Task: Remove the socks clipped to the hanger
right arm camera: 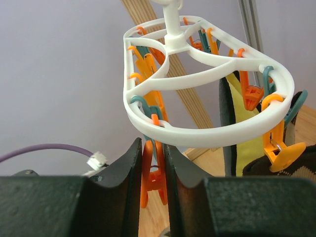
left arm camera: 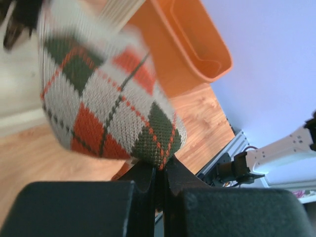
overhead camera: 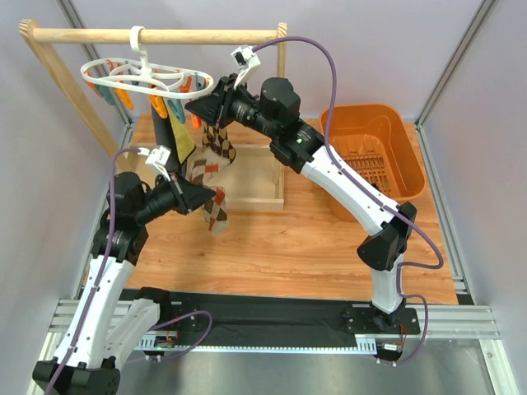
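Note:
The white ring hanger [overhead camera: 148,76] hangs by its hook from the wooden rail, with orange and teal clips under it. My right gripper [overhead camera: 198,105] is at its right rim; in the right wrist view it [right arm camera: 153,153] is shut on an orange clip [right arm camera: 153,180] just below the hanger [right arm camera: 207,131]. An argyle sock [overhead camera: 219,150] hangs below that spot. My left gripper [overhead camera: 211,202] is shut on an argyle sock [left arm camera: 108,108], pinched at the fingertips [left arm camera: 159,165]. A black and yellow sock [overhead camera: 171,132] also hangs clipped, seen in the right wrist view [right arm camera: 237,133].
A wooden tray [overhead camera: 257,177] lies on the table behind the socks. An orange basket [overhead camera: 375,156] stands at the right, also in the left wrist view [left arm camera: 192,44]. The wooden rail frame [overhead camera: 156,35] spans the back left.

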`<move>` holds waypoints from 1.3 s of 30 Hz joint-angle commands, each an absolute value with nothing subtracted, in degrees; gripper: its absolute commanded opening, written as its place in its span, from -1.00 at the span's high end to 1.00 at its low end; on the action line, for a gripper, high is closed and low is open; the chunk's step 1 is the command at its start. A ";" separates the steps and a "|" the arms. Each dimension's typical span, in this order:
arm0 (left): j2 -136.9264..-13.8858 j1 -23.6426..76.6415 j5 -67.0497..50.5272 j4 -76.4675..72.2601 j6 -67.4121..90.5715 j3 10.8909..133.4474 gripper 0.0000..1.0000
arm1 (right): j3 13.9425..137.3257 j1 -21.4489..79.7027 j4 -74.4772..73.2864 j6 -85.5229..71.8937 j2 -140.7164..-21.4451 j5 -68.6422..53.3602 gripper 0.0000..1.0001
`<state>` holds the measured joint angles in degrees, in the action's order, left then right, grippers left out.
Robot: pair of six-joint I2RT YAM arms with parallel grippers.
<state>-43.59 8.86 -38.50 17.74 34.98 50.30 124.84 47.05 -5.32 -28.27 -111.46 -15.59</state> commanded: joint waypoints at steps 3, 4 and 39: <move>-44.38 8.96 -34.19 22.23 37.88 47.99 1.00 | 125.95 46.93 -3.95 -29.09 -111.71 -16.35 0.89; -44.47 8.96 -34.45 22.32 37.97 48.25 1.00 | 125.95 46.93 -4.13 -29.18 -111.62 -16.52 0.86; -46.23 10.72 -56.87 0.26 58.01 53.62 0.96 | 70.41 50.36 -1.59 -12.30 -78.84 -34.19 0.97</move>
<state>-46.00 10.26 -56.38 5.61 54.00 54.08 71.64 50.37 -6.70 -11.55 -79.85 -34.76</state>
